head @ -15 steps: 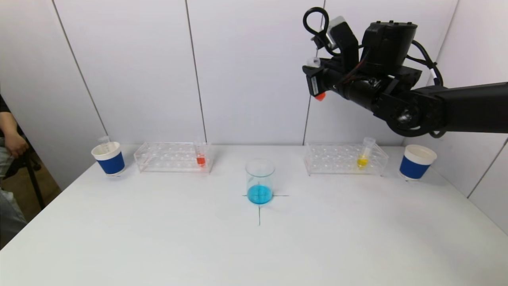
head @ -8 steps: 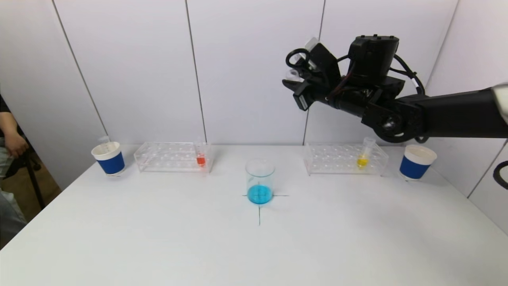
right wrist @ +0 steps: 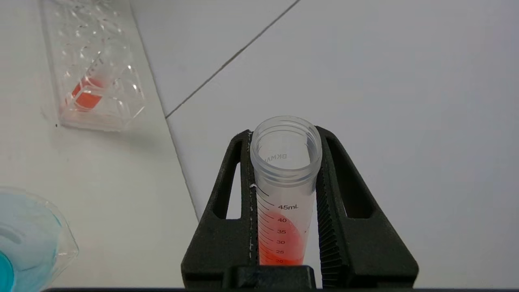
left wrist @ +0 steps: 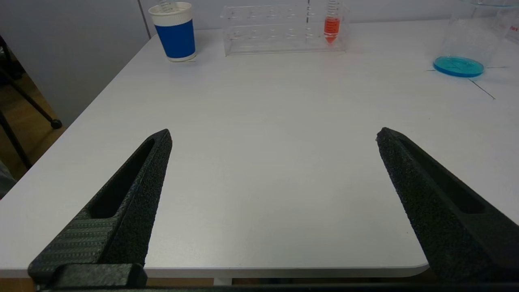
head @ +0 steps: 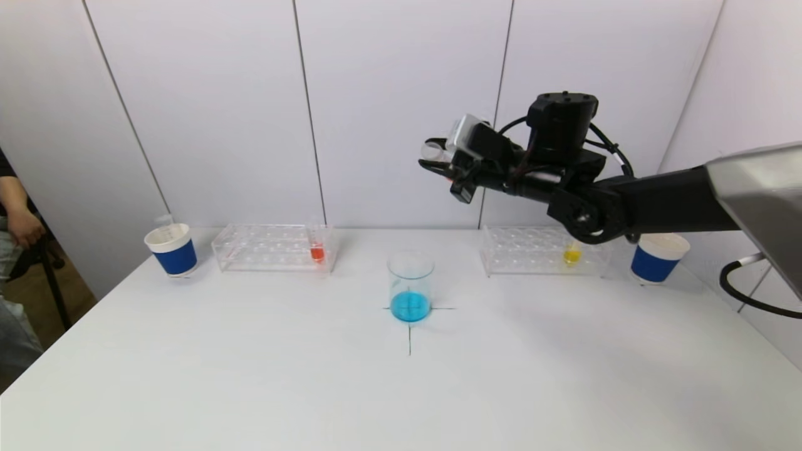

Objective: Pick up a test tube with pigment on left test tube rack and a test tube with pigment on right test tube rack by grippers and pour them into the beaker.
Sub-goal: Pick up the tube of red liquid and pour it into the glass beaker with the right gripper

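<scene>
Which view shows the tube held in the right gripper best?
The right wrist view: the held tube fills the frame between the right gripper's fingers, orange liquid inside. The head view shows only its open mouth. The left wrist view doesn't show it.

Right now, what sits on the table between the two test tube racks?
In the head view only the beaker, holding blue liquid, stands between the left rack and right rack, nearer the robot than both.
</scene>
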Available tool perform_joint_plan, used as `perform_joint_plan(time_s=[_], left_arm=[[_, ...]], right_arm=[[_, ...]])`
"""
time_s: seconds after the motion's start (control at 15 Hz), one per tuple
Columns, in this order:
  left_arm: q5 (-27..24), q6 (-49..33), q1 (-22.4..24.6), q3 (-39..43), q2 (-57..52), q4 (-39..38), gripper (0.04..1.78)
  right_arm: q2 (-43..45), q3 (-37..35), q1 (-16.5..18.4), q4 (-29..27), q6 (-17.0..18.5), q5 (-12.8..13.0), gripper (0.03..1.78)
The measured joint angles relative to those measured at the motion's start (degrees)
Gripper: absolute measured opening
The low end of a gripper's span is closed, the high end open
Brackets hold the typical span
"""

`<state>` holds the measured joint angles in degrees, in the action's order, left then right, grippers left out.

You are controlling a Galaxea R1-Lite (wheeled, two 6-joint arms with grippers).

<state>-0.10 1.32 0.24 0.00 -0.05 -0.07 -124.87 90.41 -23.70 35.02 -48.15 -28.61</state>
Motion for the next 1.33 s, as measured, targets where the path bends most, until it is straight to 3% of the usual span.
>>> perform_joint_plan(time_s=[0.4, 0.67, 1.07, 1.33], left_arm=[[0.0, 0.02, -0.02, 0.0, 0.0, 0.0, 1.76], [0.02, -0.02, 0.0, 0.0, 0.0, 0.0, 1.76], [-0.01, 0.0, 0.0, 0.0, 0.0, 0.0, 1.76], [0.0, 0.0, 0.0, 0.0, 0.0, 0.0, 1.76]], right_arm=[[-5.29, -2.29, 0.57, 13.62, -5.67, -7.66, 0.47], [-9.23, -3.61, 0.41, 20.89, -9.01, -10.36, 0.47], [-11.35, -5.01, 0.79, 22.42, -19.26, -12.51, 0.47], [-11.76, -6.75, 0.68, 23.95, -22.76, -14.69, 0.47]])
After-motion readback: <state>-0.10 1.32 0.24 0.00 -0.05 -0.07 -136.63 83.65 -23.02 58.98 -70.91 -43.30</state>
